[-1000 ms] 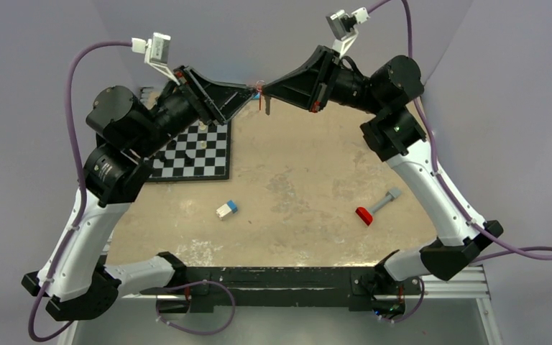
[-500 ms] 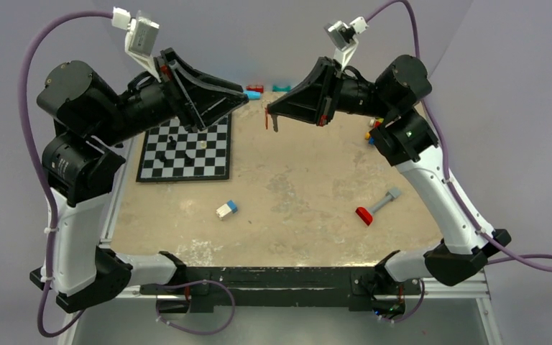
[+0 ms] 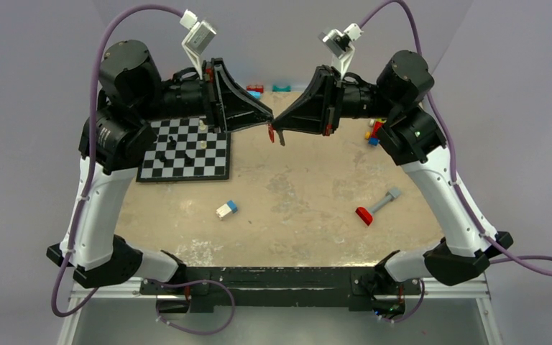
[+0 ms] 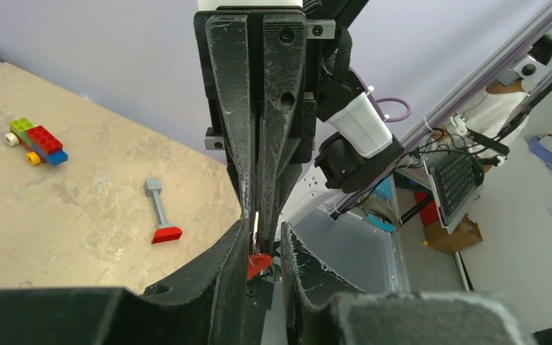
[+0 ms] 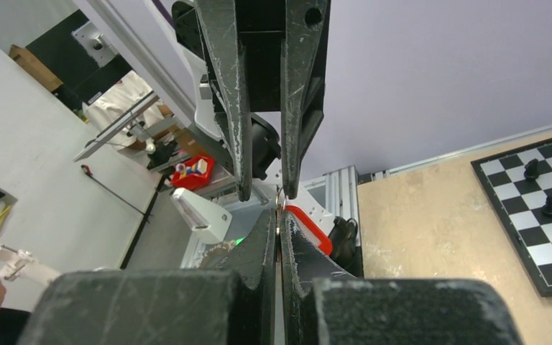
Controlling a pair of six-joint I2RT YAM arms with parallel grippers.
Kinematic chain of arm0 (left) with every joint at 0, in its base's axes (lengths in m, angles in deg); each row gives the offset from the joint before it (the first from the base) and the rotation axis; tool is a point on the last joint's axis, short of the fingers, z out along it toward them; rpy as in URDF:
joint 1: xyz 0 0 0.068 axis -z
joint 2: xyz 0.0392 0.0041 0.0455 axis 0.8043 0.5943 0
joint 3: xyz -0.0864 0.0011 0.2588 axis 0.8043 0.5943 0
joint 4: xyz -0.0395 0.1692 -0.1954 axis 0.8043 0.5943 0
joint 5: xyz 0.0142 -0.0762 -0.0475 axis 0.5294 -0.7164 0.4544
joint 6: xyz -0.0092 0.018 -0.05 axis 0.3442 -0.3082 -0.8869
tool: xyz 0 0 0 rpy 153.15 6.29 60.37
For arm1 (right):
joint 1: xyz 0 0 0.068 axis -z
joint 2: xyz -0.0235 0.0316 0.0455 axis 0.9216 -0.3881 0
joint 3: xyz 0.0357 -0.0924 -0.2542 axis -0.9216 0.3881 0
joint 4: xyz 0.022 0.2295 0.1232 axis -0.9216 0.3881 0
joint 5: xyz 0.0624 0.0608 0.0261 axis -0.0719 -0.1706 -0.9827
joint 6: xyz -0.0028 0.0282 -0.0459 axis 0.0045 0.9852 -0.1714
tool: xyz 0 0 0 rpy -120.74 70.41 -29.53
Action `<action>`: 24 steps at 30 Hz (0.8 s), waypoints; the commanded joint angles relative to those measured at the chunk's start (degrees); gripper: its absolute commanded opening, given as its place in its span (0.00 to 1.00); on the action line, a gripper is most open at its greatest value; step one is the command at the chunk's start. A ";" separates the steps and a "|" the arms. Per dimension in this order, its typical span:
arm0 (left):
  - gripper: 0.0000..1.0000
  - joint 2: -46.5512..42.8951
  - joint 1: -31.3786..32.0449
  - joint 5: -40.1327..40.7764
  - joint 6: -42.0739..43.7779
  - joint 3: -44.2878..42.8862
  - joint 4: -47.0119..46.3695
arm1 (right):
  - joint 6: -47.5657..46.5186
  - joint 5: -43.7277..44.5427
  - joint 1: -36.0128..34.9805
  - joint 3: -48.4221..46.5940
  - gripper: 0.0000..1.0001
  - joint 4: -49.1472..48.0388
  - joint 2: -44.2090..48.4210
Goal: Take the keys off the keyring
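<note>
Both arms meet in mid-air above the middle of the far half of the table. My right gripper (image 3: 278,125) (image 5: 279,218) is shut on the thin metal keyring (image 4: 256,221) at its fingertips. A red-headed key (image 3: 271,132) (image 4: 257,264) and a dark key (image 3: 282,139) hang from the ring. My left gripper (image 3: 267,121) (image 4: 264,248) is open, tip to tip with the right one. The red key head sits in the gap between its fingers, against one finger. The red head also shows in the right wrist view (image 5: 309,226).
A chessboard (image 3: 187,154) with a few pieces lies at the far left. A blue-and-white brick (image 3: 226,209) and a grey-and-red piece (image 3: 374,207) lie mid-table. A toy car built of bricks (image 3: 372,131) stands at the far right, with more bricks (image 3: 282,88) by the back wall.
The left arm pulled away to the left while the right gripper kept the keys. It has now swung back and meets the right gripper tip to tip, nearer than before.
</note>
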 commanded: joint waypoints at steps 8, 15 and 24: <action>0.18 -2.06 -0.35 -4.44 -2.51 1.34 -1.78 | -1.52 -2.25 0.07 -2.78 0.00 1.40 0.62; 0.19 -3.44 -0.24 -2.85 -2.10 3.84 -1.99 | -1.07 -2.77 0.01 -3.56 0.00 1.35 -0.07; 0.39 -3.80 -0.24 -1.12 -2.33 3.90 -3.76 | -0.68 -3.14 0.02 -3.74 0.00 1.41 -0.40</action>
